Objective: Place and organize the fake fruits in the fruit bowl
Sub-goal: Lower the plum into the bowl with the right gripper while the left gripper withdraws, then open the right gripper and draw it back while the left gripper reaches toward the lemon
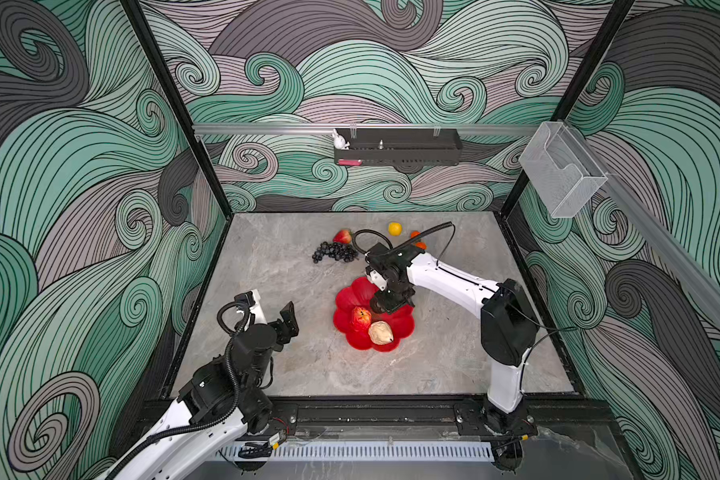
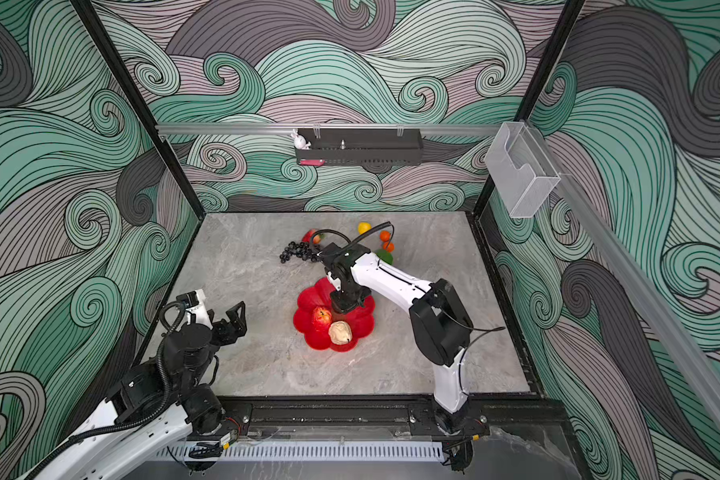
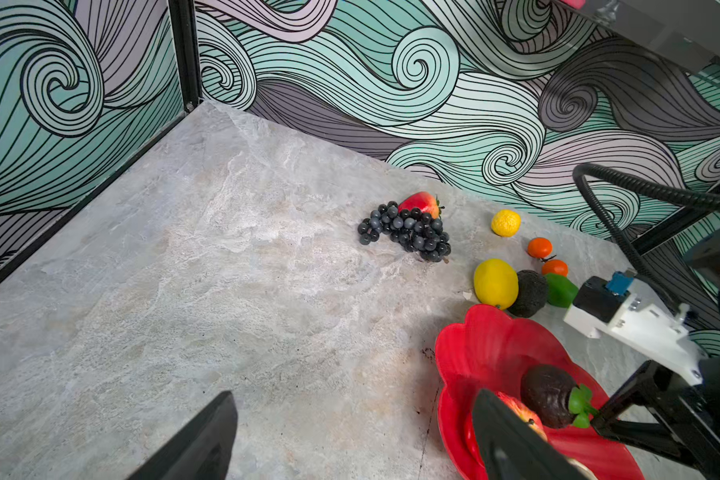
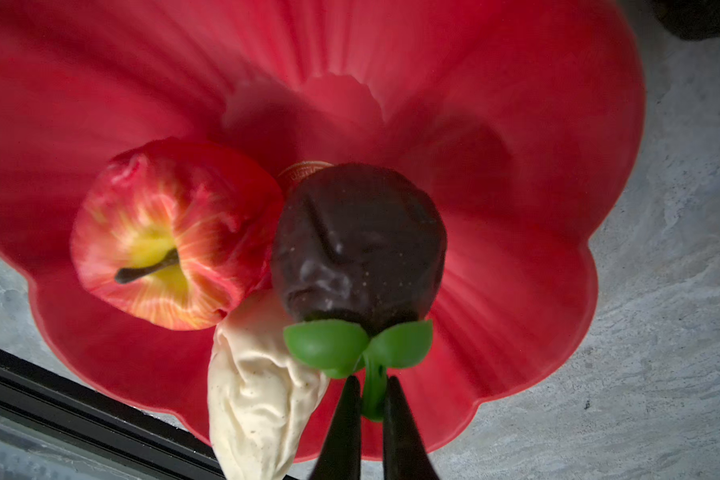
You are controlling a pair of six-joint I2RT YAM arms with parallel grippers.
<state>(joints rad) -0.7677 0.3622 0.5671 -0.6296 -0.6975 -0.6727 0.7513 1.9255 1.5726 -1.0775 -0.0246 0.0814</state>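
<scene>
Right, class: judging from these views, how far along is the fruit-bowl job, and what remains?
Done: the apple and pear lie in the fruit bowl.
In hand: the right gripper pinches a mangosteen by its green stem at the bowl, not yet released; the left gripper is open and holds nothing.
Left on the table: grapes, strawberry, two lemons, two oranges, an avocado, a lime.
</scene>
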